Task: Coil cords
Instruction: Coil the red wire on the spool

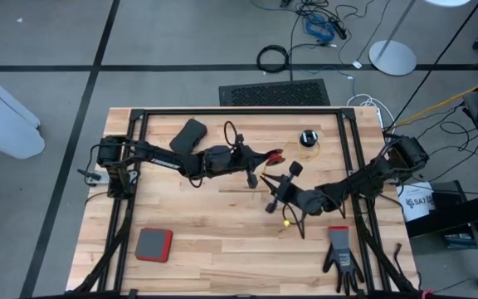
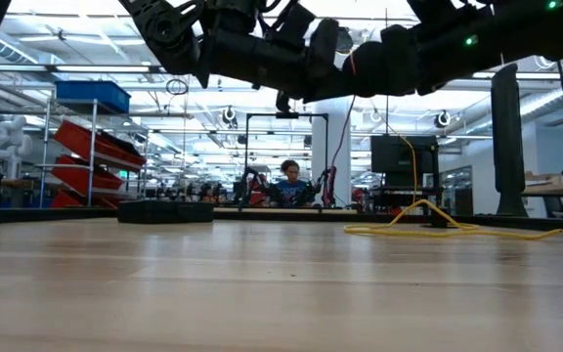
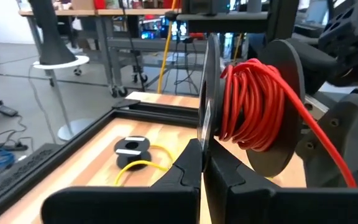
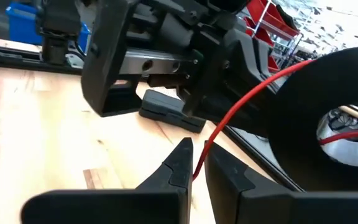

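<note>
The reddish-orange cord (image 3: pixel 251 102) is wound in many turns on a black reel (image 3: pixel 288 106), held up above the table's middle by my left gripper (image 3: pixel 202 163), which is shut on it. One strand (image 4: pixel 241 102) runs from the reel to my right gripper (image 4: pixel 194 163), which is shut on it just beside the reel (image 4: pixel 328 124). In the high view the two grippers (image 1: pixel 265 158) (image 1: pixel 274 189) meet at mid-table. The yellow cord (image 3: pixel 143 165) lies loose on the wood beside its small black reel (image 3: pixel 132 148), which rests on the table toward the far right (image 1: pixel 308 138). My left gripper pinches the thin near flange of the reel (image 3: pixel 205 134) between its two fingers, at the flange's rim. The fingers come in level from the table's left. The reel stands on edge, lifted clear of the table. My right gripper pinches a single strand of the reddish-orange cord (image 4: pixel 199 155) between its fingertips, coming in level from the table's right. The strand runs straight from the fingers up to the reel, clear of the table.
A flat black case (image 1: pixel 189 134) lies at the far left of the table, a red pad (image 1: pixel 153 243) at the near left, and a black glove (image 1: pixel 341 257) at the near right. A black frame rail (image 1: pixel 239 111) runs round the table's edges.
</note>
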Robot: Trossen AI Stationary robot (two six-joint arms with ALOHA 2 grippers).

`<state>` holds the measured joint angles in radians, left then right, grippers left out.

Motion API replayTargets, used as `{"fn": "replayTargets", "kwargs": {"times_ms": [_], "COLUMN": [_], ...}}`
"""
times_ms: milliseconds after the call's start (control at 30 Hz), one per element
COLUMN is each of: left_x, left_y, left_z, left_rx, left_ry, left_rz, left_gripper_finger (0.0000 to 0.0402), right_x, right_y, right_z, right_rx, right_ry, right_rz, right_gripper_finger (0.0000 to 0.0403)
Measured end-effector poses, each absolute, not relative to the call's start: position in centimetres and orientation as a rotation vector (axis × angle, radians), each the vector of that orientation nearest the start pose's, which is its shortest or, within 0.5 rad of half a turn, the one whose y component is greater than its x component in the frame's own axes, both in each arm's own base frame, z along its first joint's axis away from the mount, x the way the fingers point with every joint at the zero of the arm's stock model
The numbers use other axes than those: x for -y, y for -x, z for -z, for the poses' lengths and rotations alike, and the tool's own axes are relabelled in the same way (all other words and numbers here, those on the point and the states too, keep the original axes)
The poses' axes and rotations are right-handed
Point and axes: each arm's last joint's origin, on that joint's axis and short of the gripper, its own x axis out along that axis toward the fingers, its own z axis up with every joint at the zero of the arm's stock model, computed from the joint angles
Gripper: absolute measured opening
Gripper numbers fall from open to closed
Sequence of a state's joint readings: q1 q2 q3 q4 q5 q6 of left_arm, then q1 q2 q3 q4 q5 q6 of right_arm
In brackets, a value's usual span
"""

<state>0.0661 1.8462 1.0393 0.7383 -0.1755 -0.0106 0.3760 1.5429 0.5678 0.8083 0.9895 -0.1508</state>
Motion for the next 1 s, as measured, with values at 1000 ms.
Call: {"fn": "replayTargets", "kwargs": {"times_ms": [1000], "left_x": [-3.1], "left_y": [-39.9], "left_z": [-21.7], "left_rx": [-0.057], "left_ry": [0.053], "left_rz": [-0.062], "left_gripper_finger": [0.0004], "right_x": [-6.6], "right_y": [-27.0], "right_z": [-16.6], "right_rx": [-0.314], "right_ry": [0.237], "right_rz": [0.672], "right_gripper_finger": [0.0001]}}
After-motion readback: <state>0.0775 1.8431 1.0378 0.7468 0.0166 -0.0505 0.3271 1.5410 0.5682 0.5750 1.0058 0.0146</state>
